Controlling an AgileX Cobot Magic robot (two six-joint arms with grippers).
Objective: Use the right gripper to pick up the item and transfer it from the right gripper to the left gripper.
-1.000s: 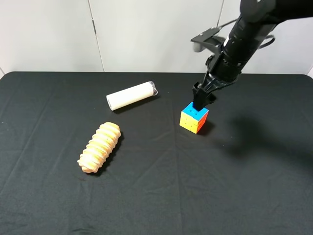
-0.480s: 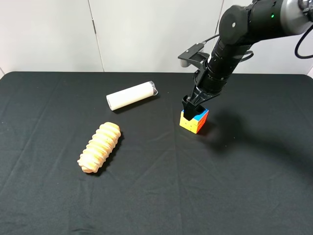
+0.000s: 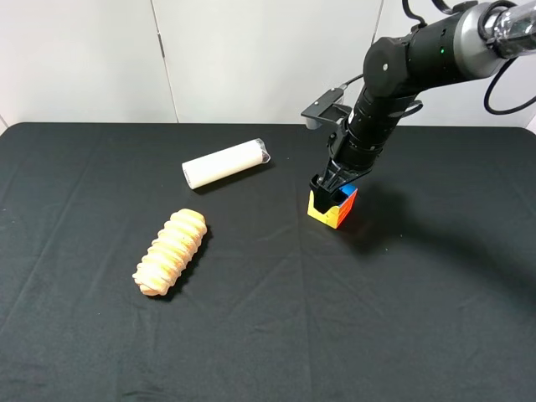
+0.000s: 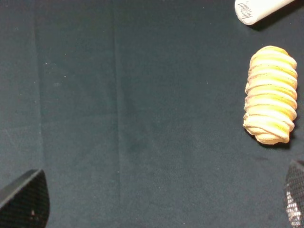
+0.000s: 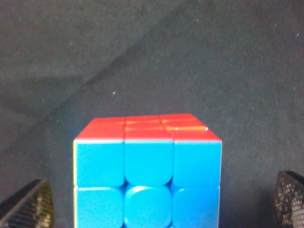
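The item, a small puzzle cube (image 3: 334, 211), sits on the black table (image 3: 402, 318) right of centre, showing yellow and orange sides. In the right wrist view its blue face (image 5: 147, 166) fills the middle, with a red face behind. My right gripper (image 3: 328, 188) is open and comes down over the cube's top, with a fingertip (image 5: 28, 205) on either side, apart from it. My left gripper (image 4: 159, 202) is open and empty over bare cloth; only its fingertips (image 4: 23, 204) show. It is out of the exterior high view.
A white cylinder (image 3: 224, 163) lies at the back centre; it also shows in the left wrist view (image 4: 259, 8). A ridged tan bread-like roll (image 3: 171, 251) lies left of centre, also seen in the left wrist view (image 4: 270, 95). A white wall stands behind the table.
My right arm has come down and slightly left, so its open fingers now sit around the cube's top. The cube, cylinder and roll have not moved.
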